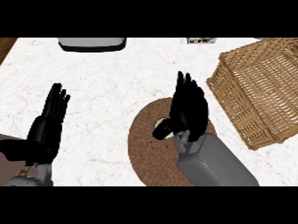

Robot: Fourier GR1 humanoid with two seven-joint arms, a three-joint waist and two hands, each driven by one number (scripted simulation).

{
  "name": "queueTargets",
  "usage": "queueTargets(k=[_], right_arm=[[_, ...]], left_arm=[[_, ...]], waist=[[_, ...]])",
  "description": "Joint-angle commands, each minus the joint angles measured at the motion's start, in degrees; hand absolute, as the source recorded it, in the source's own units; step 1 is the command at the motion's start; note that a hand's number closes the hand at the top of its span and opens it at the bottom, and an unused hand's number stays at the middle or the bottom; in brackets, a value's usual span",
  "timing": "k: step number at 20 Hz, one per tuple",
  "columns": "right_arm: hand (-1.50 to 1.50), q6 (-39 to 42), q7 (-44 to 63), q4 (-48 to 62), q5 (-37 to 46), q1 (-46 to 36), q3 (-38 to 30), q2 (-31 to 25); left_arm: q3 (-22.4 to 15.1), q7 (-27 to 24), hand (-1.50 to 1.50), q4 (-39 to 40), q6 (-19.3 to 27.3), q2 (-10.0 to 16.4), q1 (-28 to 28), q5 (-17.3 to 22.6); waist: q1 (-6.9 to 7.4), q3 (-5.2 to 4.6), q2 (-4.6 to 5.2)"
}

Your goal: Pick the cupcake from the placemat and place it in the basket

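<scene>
Okay, early days on this one: the cupcake (161, 122) is not lifted yet. It sits on the round brown placemat (148, 162), near the mat's 12 o'clock edge, and only a pale sliver of it shows. My right robot hand (190, 109) hangs right over it, hiding most of it. The fingers are stretched straight toward 12 o'clock, with the thumb hooked out at 9 o'clock against the cupcake's side. I read that robot hand as spread and not clamped on anything, though I cannot see whether the palm touches the cake.

So what's done? At best the approach. By my judgement the close, the lift, the carry and the drop are all left.

The wicker basket (267, 87) waits at 2 o'clock from the cupcake, just beside the placemat, and nothing shows inside it. My left robot hand (48, 122) rests at 9 o'clock, well apart, fingers straight and holding nothing.

Now, writing. At 12 o'clock on the pale marbled surface (112, 87) a small colourful item (201, 40) shows a printed face, but it is too small to read. A grey and black object (91, 44) at 11 o'clock shows no label. No brands elsewhere.
</scene>
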Motion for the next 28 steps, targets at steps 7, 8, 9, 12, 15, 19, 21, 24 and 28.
queueTargets(k=[7, 8, 9, 12, 15, 19, 21, 24, 28], right_arm=[[-1.5, 2.0, 13.9, -1.9, 0.8, 1.6, 3.8, 1.0], [-1.5, 1.7, 13.9, -2.9, 1.5, 1.6, 3.2, 1.0], [-1.5, 3.5, 13.9, -3.6, 1.7, 2.4, 2.5, 1.0], [-1.5, 0.2, 13.9, -0.8, 3.5, 4.0, 4.8, 1.0], [-1.5, 1.3, 13.9, -0.9, 4.8, 3.7, 4.2, 1.0], [-1.5, -1.8, 13.9, 1.9, 5.2, 3.3, 5.3, 1.0], [-1.5, -2.1, 13.9, 1.0, 4.9, 4.7, 5.0, 1.0], [-1.5, -0.5, 13.9, 1.4, 4.7, 4.3, 3.3, 1.0], [-1.5, -1.0, 13.9, 1.8, 3.1, 3.7, 4.6, 1.0]], left_arm=[[0.9, 1.9, 0.0, -0.8, -0.4, -0.1, -1.7, 0.4], [-0.1, 0.4, 0.0, 0.2, -0.8, -0.5, -1.1, -0.6], [1.2, -1.2, 0.0, -1.2, -3.2, 1.1, 2.1, 1.2], [-1.0, 1.6, 0.0, -4.4, -0.6, -0.6, 3.1, -0.4], [-1.6, 0.9, 0.0, -2.2, 0.6, -2.1, 0.8, -1.8], [-1.1, 1.3, 0.0, -2.6, -0.8, -1.2, 0.5, -1.4], [0.3, 1.5, 0.0, -2.2, -0.5, -1.0, -1.0, -1.3], [-0.6, 2.2, 0.0, -4.1, -0.5, -1.1, 1.6, -1.4], [1.4, 0.3, 0.0, -1.0, -3.0, 0.1, 1.2, -0.4]], waist=[[1.1, 0.11, 0.59], [0.85, 0.1, 0.57], [1.16, 0.08, 0.48], [1.68, 0.15, 0.5], [0.92, 0.12, 0.6], [1.87, 0.12, 0.74], [1.31, 0.19, 0.86], [1.64, 0.18, 0.74], [1.85, 0.1, 0.75]])
